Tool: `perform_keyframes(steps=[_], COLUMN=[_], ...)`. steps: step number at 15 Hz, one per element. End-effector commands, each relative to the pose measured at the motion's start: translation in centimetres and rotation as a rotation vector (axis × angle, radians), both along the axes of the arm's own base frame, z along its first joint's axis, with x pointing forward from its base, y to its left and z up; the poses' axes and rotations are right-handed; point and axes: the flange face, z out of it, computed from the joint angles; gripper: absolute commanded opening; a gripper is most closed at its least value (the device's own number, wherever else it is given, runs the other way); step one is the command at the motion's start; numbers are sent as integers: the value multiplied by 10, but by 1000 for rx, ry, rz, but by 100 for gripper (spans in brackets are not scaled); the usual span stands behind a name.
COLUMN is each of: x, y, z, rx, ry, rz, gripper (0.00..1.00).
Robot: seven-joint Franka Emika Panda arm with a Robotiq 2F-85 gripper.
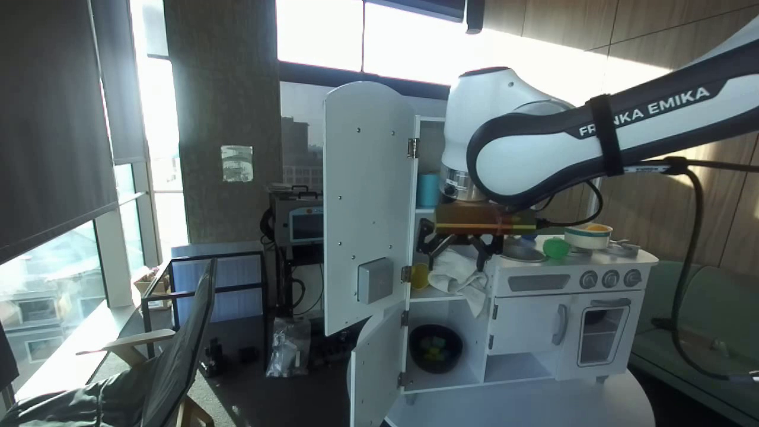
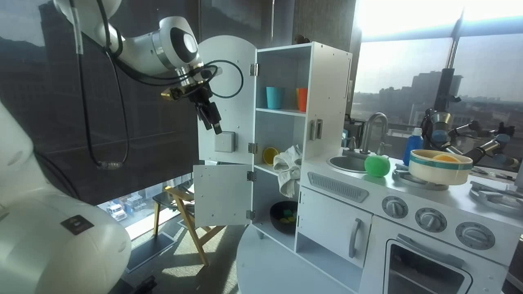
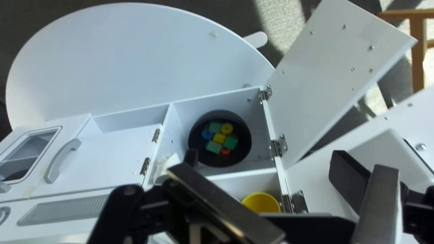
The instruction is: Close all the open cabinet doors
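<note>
The white play kitchen's tall cabinet (image 2: 329,98) has two doors standing open. The tall upper door (image 1: 367,196) has a rounded top and a grey box on its inner side; it also shows in an exterior view (image 2: 235,114) and the wrist view (image 3: 312,183). The shorter lower door (image 1: 379,367) hangs open below it, also in an exterior view (image 2: 222,194) and the wrist view (image 3: 332,67). The small door with a grey handle (image 2: 335,222) and the oven door (image 2: 425,261) are shut. My gripper (image 1: 456,265) is open and empty, in front of the shelves beside the upper door.
The shelves hold a teal cup (image 2: 275,97), an orange cup (image 2: 302,99), a yellow cup (image 2: 269,156), a white cloth (image 2: 289,167) and a black bowl of blocks (image 2: 282,216). A green object (image 2: 377,165) and a pot (image 2: 439,171) stand on the counter. A chair (image 1: 178,356) stands nearby.
</note>
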Motion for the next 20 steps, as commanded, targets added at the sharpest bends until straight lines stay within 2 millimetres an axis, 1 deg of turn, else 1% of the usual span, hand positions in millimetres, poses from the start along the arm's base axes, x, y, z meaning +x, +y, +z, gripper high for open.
perform_keyframes(steps=[1,3,4,6,8,10,13,15,16,17,20], x=[-9,-11,-15,-18,-22,-24,-26,-34,-29,-26,-16], y=[7,16,24,46,72,99,141,172,178,188,203], z=[89,130,144,156,151,140,117,100,98,91,80], rx=[45,77,102,99,66,19,-72,-118,-145,-170,-205], ry=[-194,-288,-313,-346,-377,-401,-417,-438,-447,-449,-440], rz=[-47,-65,-53,-12,35,71,124,149,159,171,184], gripper=[100,100,100,100,100,100,100,100,100,100,100])
